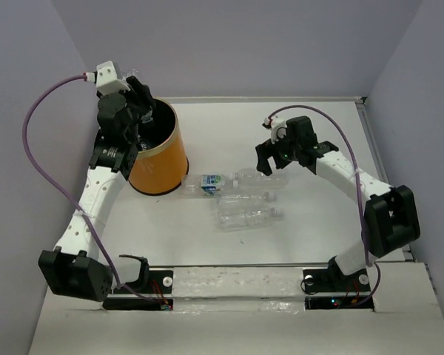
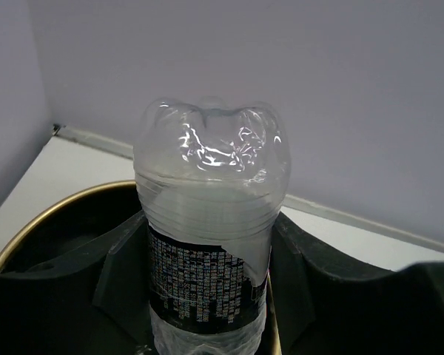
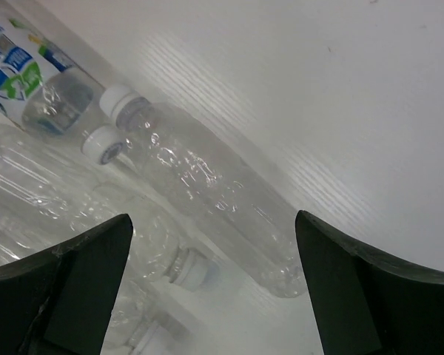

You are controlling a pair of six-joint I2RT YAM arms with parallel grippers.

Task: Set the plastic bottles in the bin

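White table (image 1: 303, 229), lilac walls (image 1: 244, 44), L claw (image 1: 140, 100) grips bottle (image 2: 207, 192) over bin (image 1: 166, 155)

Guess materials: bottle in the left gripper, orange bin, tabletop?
The held bottle: thin clear plastic, glossy; see-through, crinkled, bright glints, dark printed label. The bin: smooth orange wall, faint sheen, brassy thin rim; coated metal or card, cannot tell. The tabletop: white, matte, faint grain lines; probably laminate or painted board.

Between the left gripper's (image 2: 211, 251) matt black fingers (image 2: 318, 281), the dark-labelled bottle (image 2: 207, 163) is clear, glossy, crinkled plastic. Under the right gripper (image 3: 213, 222), the white table (image 3: 333, 89) looks smooth, faintly streaked.
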